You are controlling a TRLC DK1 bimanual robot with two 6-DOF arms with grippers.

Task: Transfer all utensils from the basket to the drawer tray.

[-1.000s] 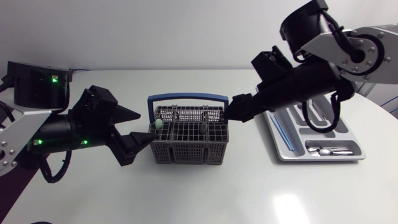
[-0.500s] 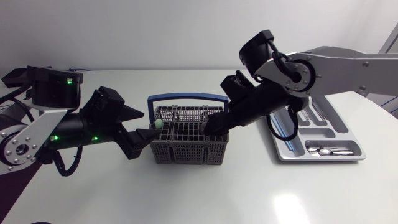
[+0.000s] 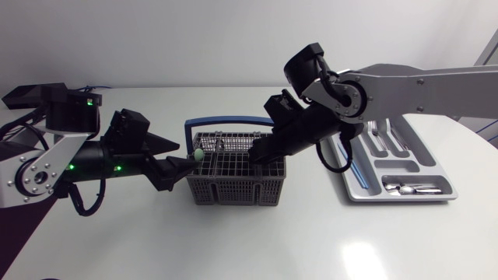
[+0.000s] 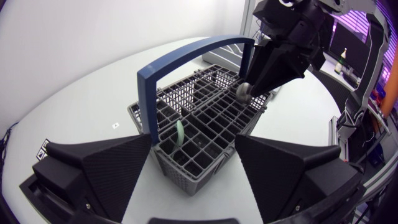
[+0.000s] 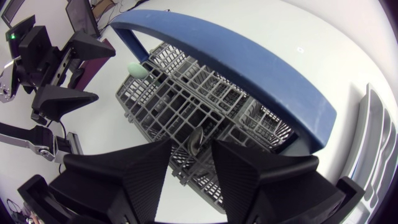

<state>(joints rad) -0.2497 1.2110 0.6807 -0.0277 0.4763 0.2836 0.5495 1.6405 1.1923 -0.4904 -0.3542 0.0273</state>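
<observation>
The plastic basket looks matt, the table glossy.

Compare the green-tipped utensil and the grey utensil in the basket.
The green-tipped utensil has a pale green end; the grey utensil has a dull grey one. The green-tipped utensil stands at the basket's end just ahead of the open left gripper; the grey utensil stands at the opposite end, between the open right gripper's fingers. Both stand in basket compartments, ends up.
</observation>
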